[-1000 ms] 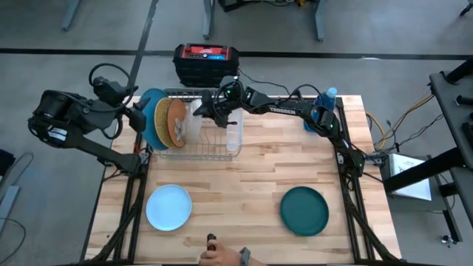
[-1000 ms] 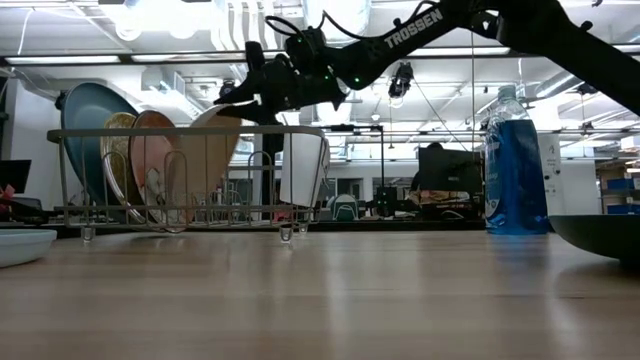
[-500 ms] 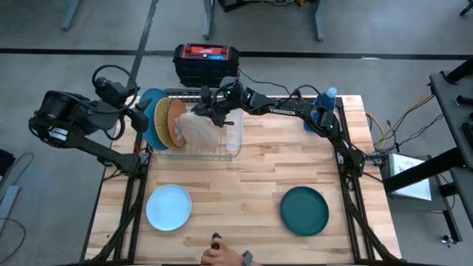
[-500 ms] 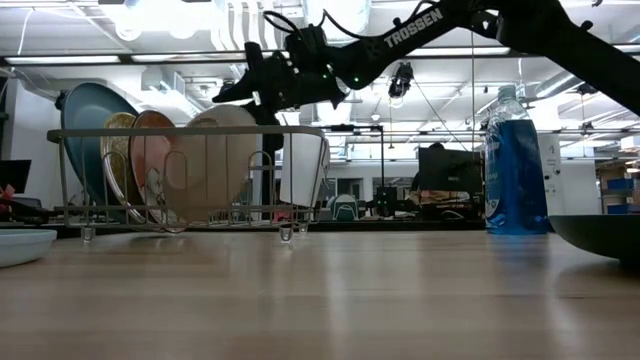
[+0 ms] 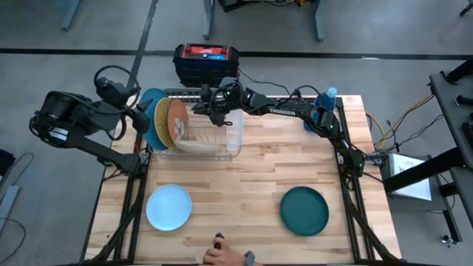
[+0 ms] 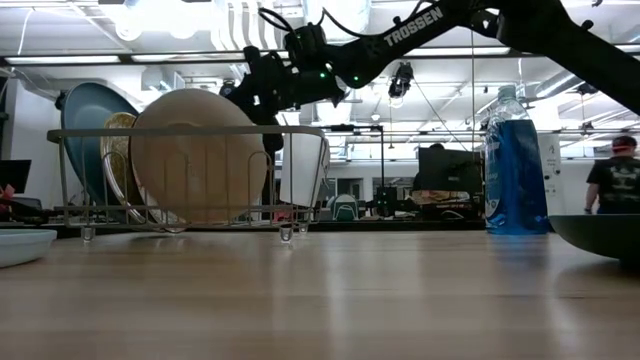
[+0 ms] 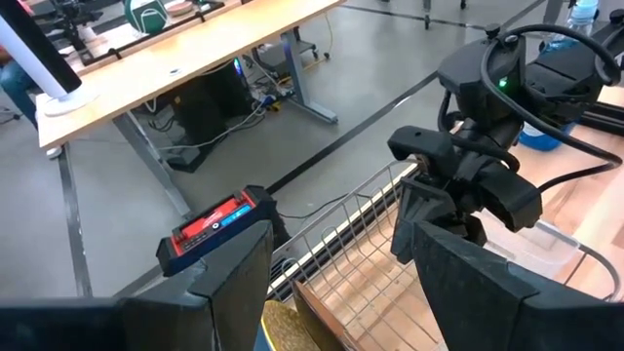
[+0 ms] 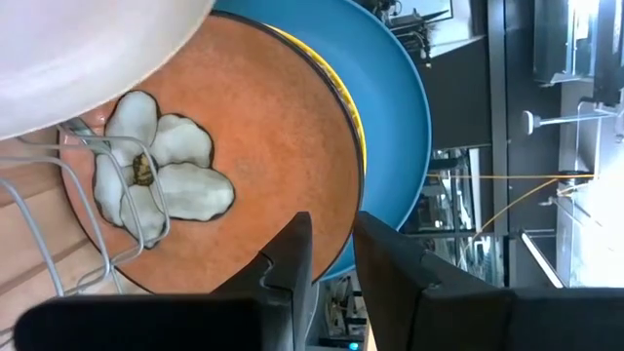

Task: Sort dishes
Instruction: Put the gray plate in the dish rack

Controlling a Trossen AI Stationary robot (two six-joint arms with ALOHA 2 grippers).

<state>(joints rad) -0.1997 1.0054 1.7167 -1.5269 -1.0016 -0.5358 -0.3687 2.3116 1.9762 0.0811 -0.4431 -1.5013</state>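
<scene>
The wire dish rack [image 5: 194, 154] at the far left holds a large mid-blue plate [image 5: 148, 118], a gold speckled plate [image 5: 160, 122] and an orange-brown plate with a white flower [image 8: 195, 175], all on edge. A beige-grey plate [image 6: 195, 155] stands in the rack facing the near edge. My right gripper [image 8: 331, 258] hovers above the rack beside that plate's top rim, with a narrow gap and nothing between the fingers. At the rack's left end my left gripper [image 7: 336, 283] waits, open. The pale blue plate [image 5: 168, 207] and the dark teal-green plate [image 5: 304, 210] lie flat on the table.
A clear plastic container [image 5: 233, 134] sits at the rack's right end. The blue bottle [image 5: 326, 101] stands at the far right by the right arm's base. A black and red box [image 5: 205, 60] lies beyond the far edge. A person's hand [image 5: 222, 256] shows at the near edge.
The beige-grey plate, which stood edge-on to the near edge under my right gripper, has left the fingers, swung round and settled lower in the rack, with its face toward the near edge. My right gripper has stayed above the rack and rolled a little.
</scene>
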